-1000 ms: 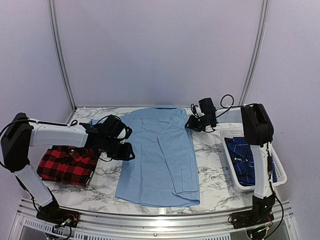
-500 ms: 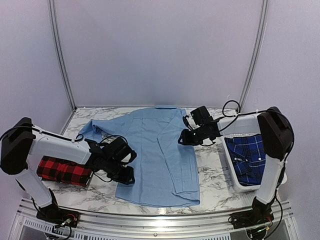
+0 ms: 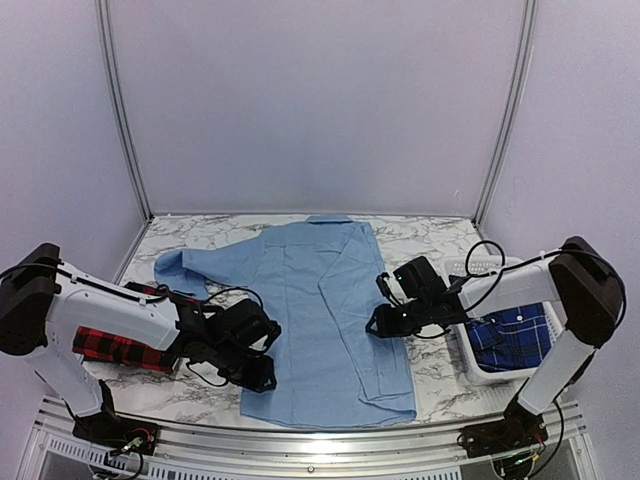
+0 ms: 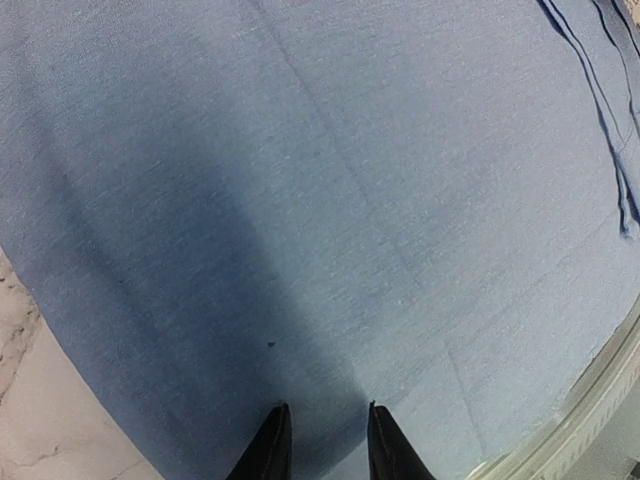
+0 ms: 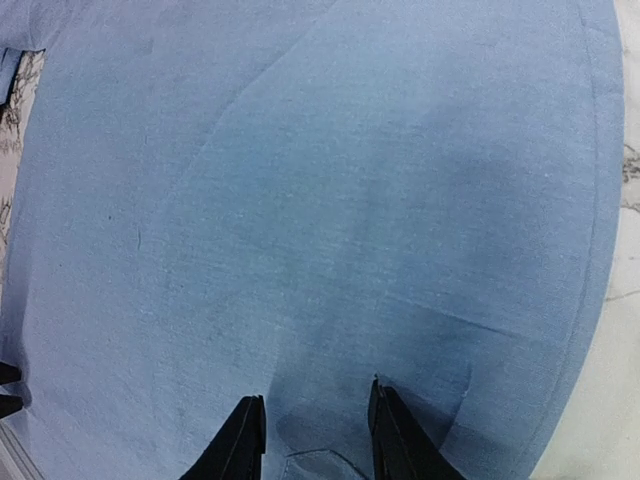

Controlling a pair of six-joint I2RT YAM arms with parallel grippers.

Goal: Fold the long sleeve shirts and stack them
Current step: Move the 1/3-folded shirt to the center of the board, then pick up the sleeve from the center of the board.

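Note:
The light blue shirt [image 3: 320, 310] lies spread flat mid-table, collar at the far end, one sleeve [image 3: 185, 265] out to the left. My left gripper [image 3: 264, 378] rests low on its near-left hem, fingers a little apart over flat blue cloth [image 4: 330, 200], left gripper [image 4: 322, 405] open. My right gripper [image 3: 376, 324] sits low on the shirt's right edge, right gripper [image 5: 315, 392] open, a small crease in the cloth [image 5: 330, 180] between its fingers. The red-and-black check shirt [image 3: 105, 346] lies folded at the left under my left arm. The dark blue plaid shirt [image 3: 512, 332] lies in the basket.
A white basket [image 3: 478, 372] stands at the right edge of the marble table [image 3: 430, 385]. A metal rail [image 3: 330, 438] runs along the near edge, close to the shirt's hem; the rail [image 4: 590, 400] also shows in the left wrist view. Walls enclose the back and sides.
Both grippers came down the shirt's sides toward the near edge. The shirt slid nearer and slightly right. The left sleeve now lies uncovered at the left.

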